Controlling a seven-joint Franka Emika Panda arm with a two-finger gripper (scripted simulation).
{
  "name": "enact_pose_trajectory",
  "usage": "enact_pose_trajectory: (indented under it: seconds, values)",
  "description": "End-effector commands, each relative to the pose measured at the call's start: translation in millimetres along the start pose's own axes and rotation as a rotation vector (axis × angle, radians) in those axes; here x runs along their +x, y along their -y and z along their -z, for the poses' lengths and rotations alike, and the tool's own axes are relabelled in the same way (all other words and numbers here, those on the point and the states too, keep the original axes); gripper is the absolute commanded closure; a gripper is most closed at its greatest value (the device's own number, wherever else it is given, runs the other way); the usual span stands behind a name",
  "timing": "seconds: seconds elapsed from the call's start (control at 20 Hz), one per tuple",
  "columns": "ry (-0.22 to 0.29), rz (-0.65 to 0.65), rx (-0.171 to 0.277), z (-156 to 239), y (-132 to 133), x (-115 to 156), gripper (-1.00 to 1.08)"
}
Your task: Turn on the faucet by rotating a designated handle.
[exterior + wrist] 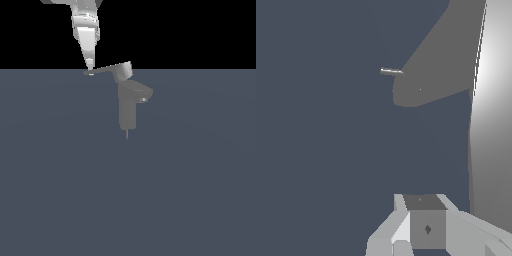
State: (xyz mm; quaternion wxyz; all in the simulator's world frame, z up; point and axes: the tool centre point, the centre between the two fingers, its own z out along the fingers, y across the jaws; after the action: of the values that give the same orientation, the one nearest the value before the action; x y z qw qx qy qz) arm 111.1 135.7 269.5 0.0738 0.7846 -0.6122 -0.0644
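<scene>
The faucet (127,110) is a small grey upright column with a stubby spout (144,94) pointing to the exterior view's right and a thin pin (127,133) at its base. The handle (111,70) sits on top, its long flat arm reaching toward the exterior view's left. My gripper (90,64) comes down from above, shut, with its tip at the far end of that arm and nothing held between the fingers. In the wrist view my gripper (423,202) shows with fingers together, the handle (491,125) is a bright strip beside it, and the faucet (446,60) with its pin (390,71) lies beyond.
A flat blue-grey floor (60,190) spreads around the faucet on all sides. Black background fills the space above its far edge.
</scene>
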Motion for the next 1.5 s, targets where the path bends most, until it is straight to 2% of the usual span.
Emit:
enact_pose_trajectory:
  seconds: [0.0, 0.35, 1.45]
  values:
    - [-0.003, -0.015, -0.001, -4, 4, -2, 1.08]
    - [-0.004, -0.018, -0.002, -6, 5, -2, 1.08]
    - [-0.004, -0.018, -0.002, -6, -42, -5, 1.08]
